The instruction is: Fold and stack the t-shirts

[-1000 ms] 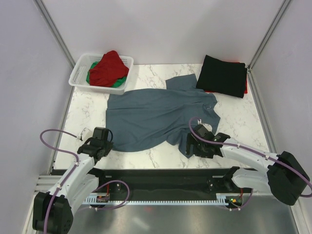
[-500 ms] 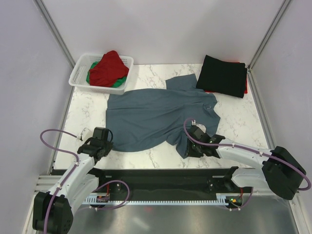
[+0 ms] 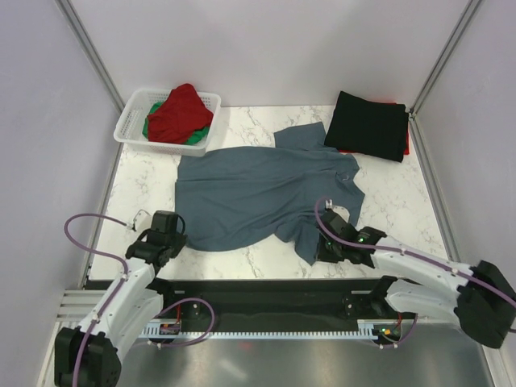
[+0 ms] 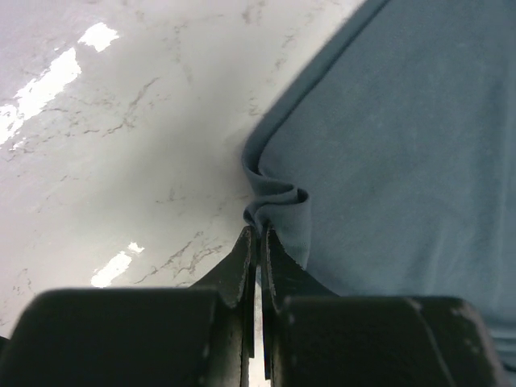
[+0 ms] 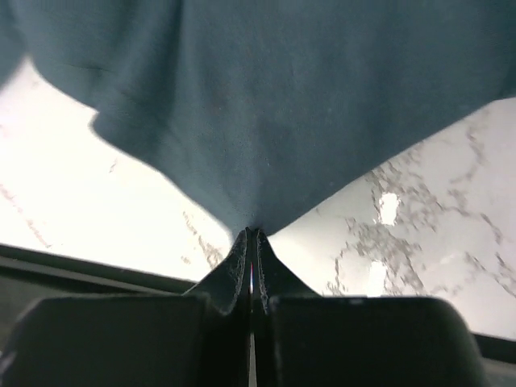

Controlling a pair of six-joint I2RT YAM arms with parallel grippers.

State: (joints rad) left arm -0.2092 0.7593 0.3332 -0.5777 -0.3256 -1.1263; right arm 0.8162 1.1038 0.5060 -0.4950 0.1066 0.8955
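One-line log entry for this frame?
left jaws: shut on blue-grey shirt corner | right jaws: shut on its sleeve | fold: not started

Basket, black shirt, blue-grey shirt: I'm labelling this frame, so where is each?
basket (image 3: pixel 129 122), top view, on its left lattice wall.
black shirt (image 3: pixel 371 125), top view, middle of its folded top.
blue-grey shirt (image 3: pixel 258 193), top view, middle of its spread body.
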